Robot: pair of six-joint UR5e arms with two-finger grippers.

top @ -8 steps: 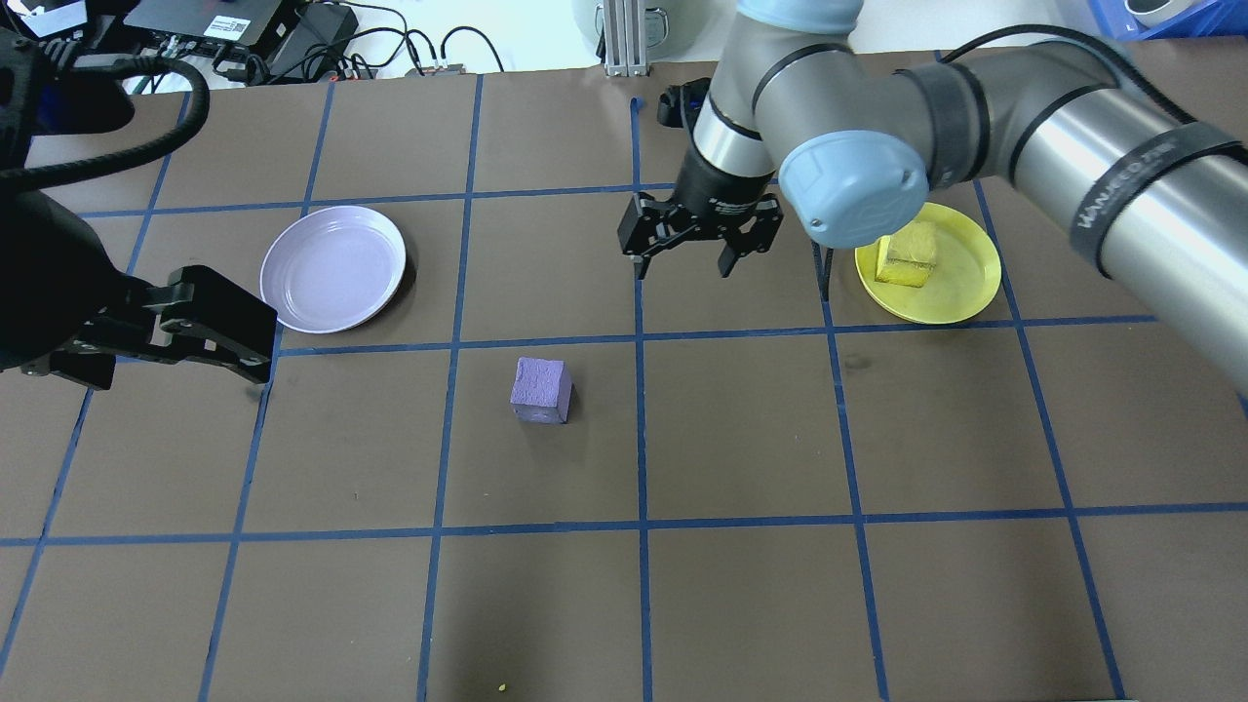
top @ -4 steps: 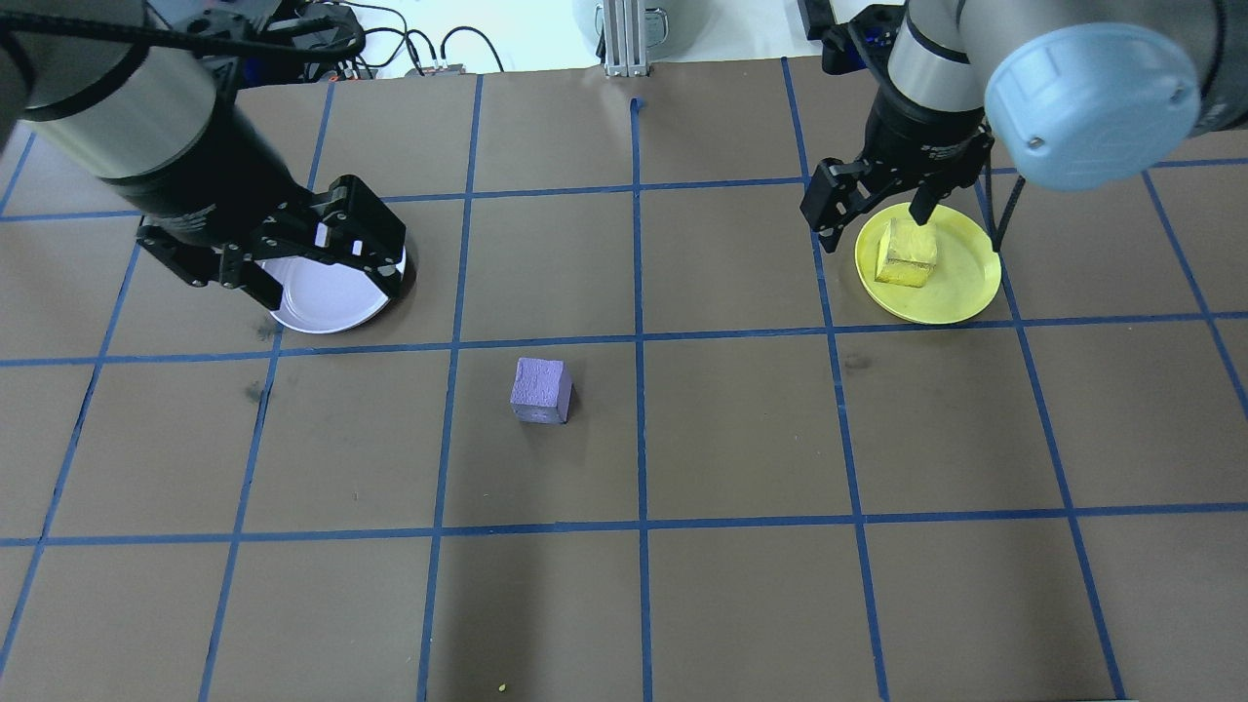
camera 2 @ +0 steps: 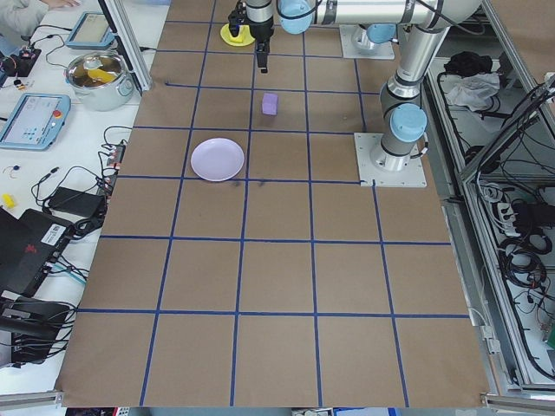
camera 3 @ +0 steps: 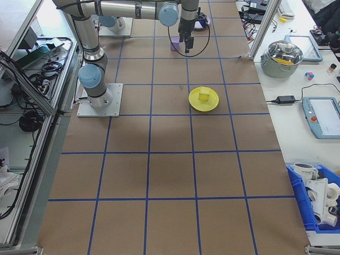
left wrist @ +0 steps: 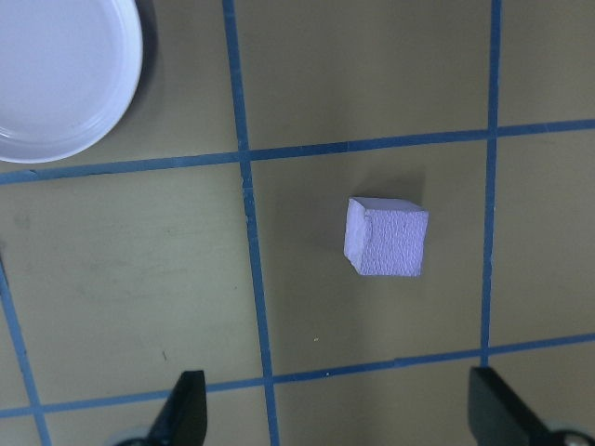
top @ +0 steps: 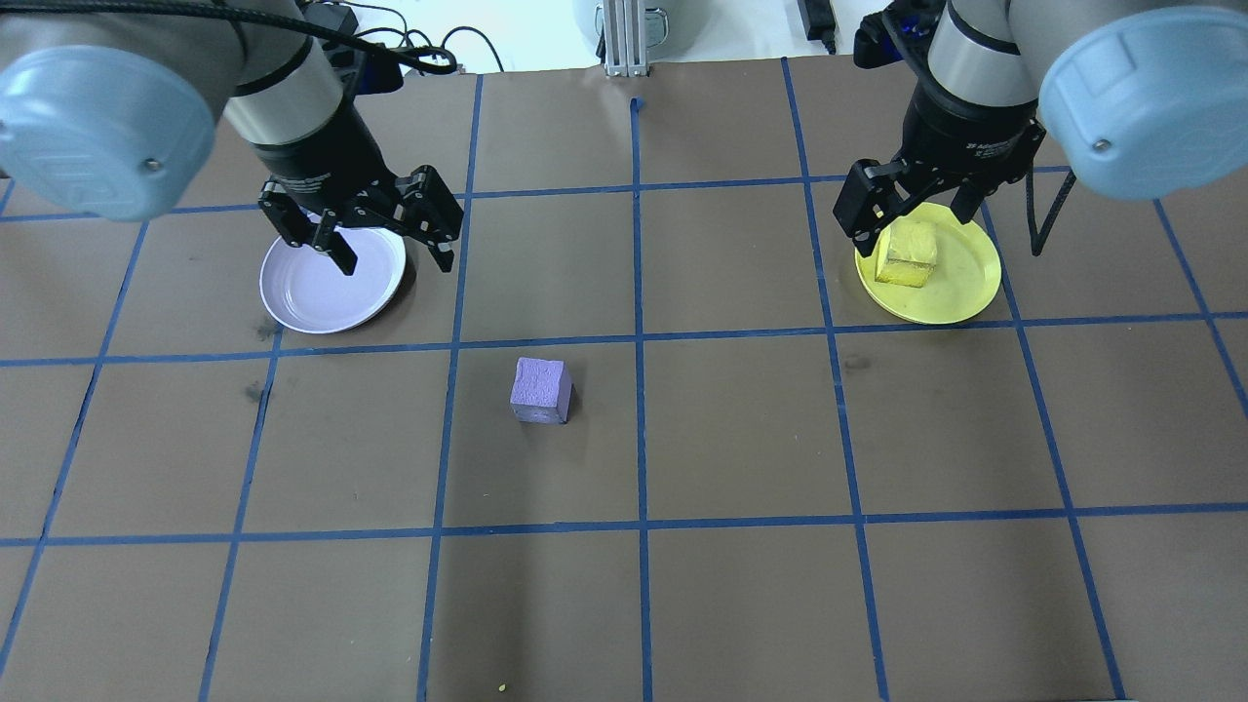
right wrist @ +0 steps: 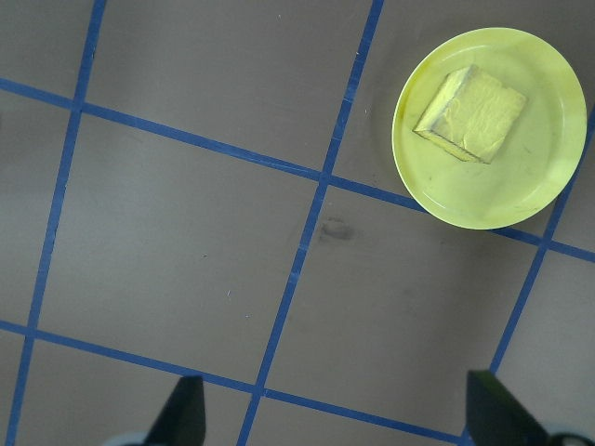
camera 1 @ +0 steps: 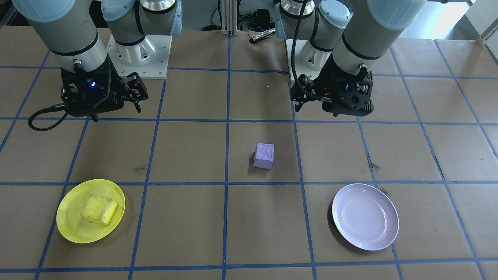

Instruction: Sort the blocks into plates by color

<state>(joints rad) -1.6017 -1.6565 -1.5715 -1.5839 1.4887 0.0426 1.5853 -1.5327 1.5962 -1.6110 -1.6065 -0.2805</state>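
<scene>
Left claw (top: pixel 392 242) gapes wide and empty at upper left of the overhead view, short of the lavender plate (top: pixel 331 292), having swung inward since before. Right claw (top: pixel 912 210), also wide, hangs short of the yellow plate (top: pixel 960 288) holding the yellow block (top: pixel 908 255). The rough purple block (top: pixel 540 390) sits mid-desk (top: pixel 741 585), open room around.

Yellow block (top: pixel 908 255) on yellow plate (top: pixel 960 292); lavender block (top: pixel 540 390); pale lavender plate (top: pixel 322 292); brown table (top: pixel 741 439) gridded in blue tape; black grippers.
</scene>
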